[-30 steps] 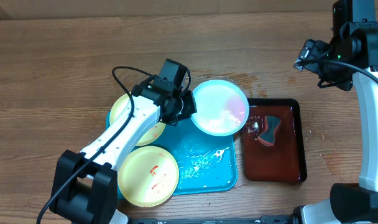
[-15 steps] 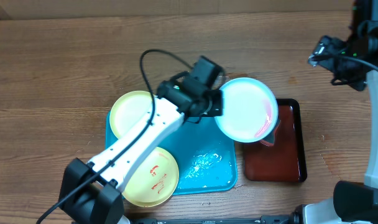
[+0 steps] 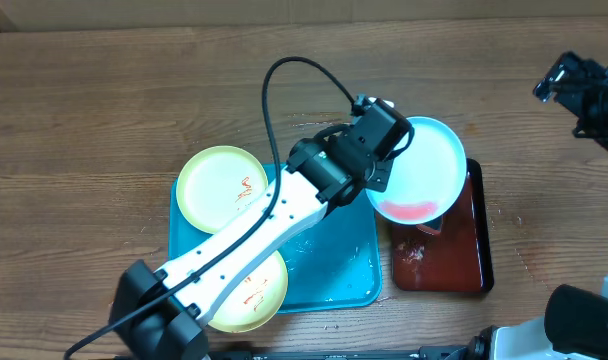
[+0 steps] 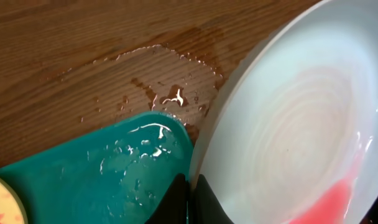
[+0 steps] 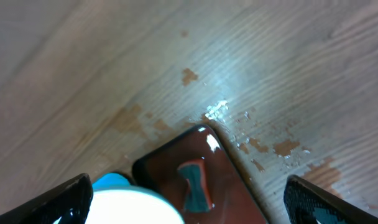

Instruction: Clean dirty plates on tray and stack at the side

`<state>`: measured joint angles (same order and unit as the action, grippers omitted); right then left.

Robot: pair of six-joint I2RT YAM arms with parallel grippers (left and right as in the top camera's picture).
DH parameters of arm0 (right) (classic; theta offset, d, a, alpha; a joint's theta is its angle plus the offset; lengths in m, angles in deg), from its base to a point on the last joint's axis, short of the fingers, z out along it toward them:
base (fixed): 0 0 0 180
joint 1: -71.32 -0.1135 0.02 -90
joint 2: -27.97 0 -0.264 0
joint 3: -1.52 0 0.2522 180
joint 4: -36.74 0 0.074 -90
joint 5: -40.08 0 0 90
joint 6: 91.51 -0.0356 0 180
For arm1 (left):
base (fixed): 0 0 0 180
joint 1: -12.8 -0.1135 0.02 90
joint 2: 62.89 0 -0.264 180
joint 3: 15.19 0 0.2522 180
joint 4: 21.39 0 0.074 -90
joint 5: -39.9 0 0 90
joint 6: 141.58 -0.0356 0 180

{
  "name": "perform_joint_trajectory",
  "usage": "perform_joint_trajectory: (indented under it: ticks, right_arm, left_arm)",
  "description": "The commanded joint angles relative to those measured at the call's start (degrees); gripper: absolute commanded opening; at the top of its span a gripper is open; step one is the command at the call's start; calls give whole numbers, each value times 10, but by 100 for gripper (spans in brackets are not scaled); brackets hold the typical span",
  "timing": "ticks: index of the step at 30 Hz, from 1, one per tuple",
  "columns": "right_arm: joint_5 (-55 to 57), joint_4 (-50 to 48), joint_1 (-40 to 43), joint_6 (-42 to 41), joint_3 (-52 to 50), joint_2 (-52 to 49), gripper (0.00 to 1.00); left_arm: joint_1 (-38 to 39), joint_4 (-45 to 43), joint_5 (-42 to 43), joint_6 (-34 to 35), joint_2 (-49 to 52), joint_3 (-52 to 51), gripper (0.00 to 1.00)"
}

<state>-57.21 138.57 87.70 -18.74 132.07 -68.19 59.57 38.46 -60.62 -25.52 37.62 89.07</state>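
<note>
The mint-white plate (image 3: pixel 424 160), its left rim pinched in the left claw (image 3: pixel 387 165), hangs right of it over the red-brown tray (image 3: pixel 469 255); the right claw (image 3: pixel 569 90) gapes wide, empty, far right.

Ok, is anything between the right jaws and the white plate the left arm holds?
Nothing visible. Only bare table lies between the right jaws and the white plate, which the left jaws pinch by its rim above the dark red tray.

the wooden table (image 3: pixel 84 100) (wet in patches) bears the turquoise tray (image 3: pixel 344 270) beside a dark red tray (image 3: pixel 454 262).
</note>
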Motion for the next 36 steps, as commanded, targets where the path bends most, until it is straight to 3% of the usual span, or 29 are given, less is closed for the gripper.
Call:
perform_joint_trajectory:
  ticks: [1,5,16,28,36]
  right_arm:
    - [-19,7,1,12,43,2,100]
    - [-19,21,1,12,57,2,100]
    - [-18,25,2,23,57,2,100]
    - [-18,-1,27,-26,57,2,100]
    - [-18,-1,43,-25,57,2,100]
  left_arm:
    - [15,-7,-30,-29,30,31,4]
    - [42,-1,-66,-63,74,78,4]
    - [127,53,-304,-122,141,210,4]
    - [149,66,-399,-161,141,215,4]
    - [183,25,-436,-221,143,215,4]
